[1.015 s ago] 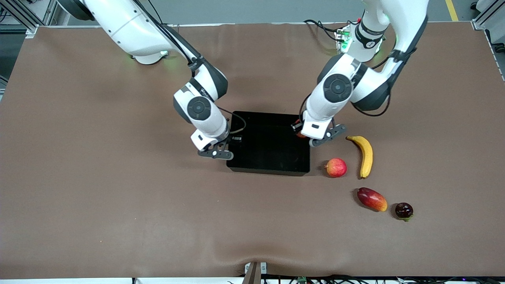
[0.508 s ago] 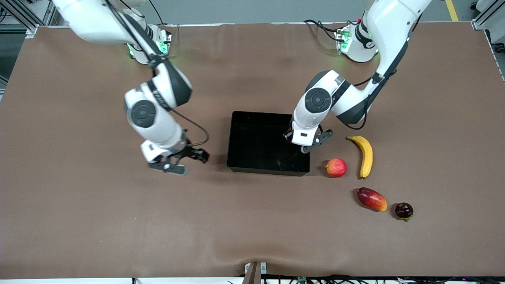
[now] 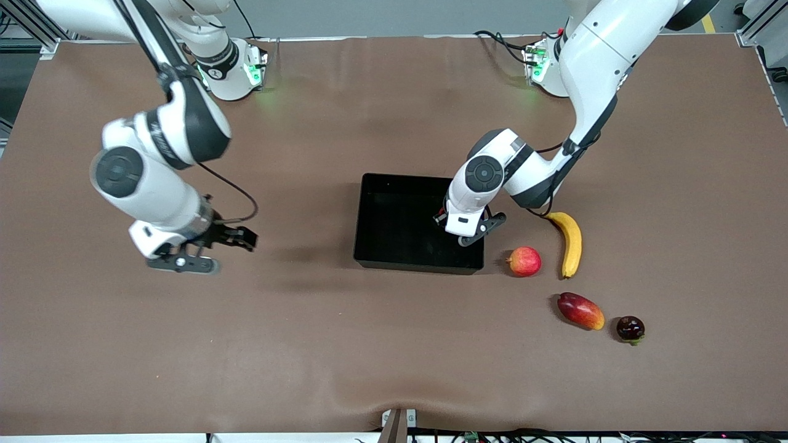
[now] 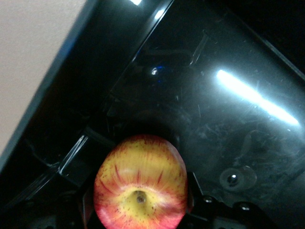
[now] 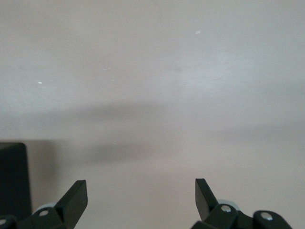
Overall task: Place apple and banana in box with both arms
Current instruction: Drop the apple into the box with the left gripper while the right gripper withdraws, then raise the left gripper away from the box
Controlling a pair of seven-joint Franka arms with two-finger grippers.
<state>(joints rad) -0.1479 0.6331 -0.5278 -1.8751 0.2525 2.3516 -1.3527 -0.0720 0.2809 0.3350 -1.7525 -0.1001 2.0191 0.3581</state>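
Observation:
My left gripper (image 3: 454, 230) is shut on the apple (image 4: 139, 179), red with yellow streaks and a stem dimple, low inside the black box (image 3: 375, 209) near its corner toward the left arm's end. The left wrist view shows the apple between the fingers (image 4: 139, 207) just above the box's glossy floor (image 4: 228, 119). In the front view the hand hides the apple. The banana (image 3: 571, 243) lies on the table beside the box, toward the left arm's end. My right gripper (image 3: 215, 251) is open and empty over bare table toward the right arm's end; the right wrist view (image 5: 139, 193) shows nothing between its fingers.
A smooth pink-red round fruit (image 3: 524, 261) lies between the box and the banana. A red-yellow mango (image 3: 580, 311) and a small dark fruit (image 3: 630, 328) lie nearer to the front camera. A corner of the box (image 5: 12, 176) shows in the right wrist view.
The right arm has swung away from the box toward its own end of the table. The left gripper has carried the apple from the box's edge inward, over its floor.

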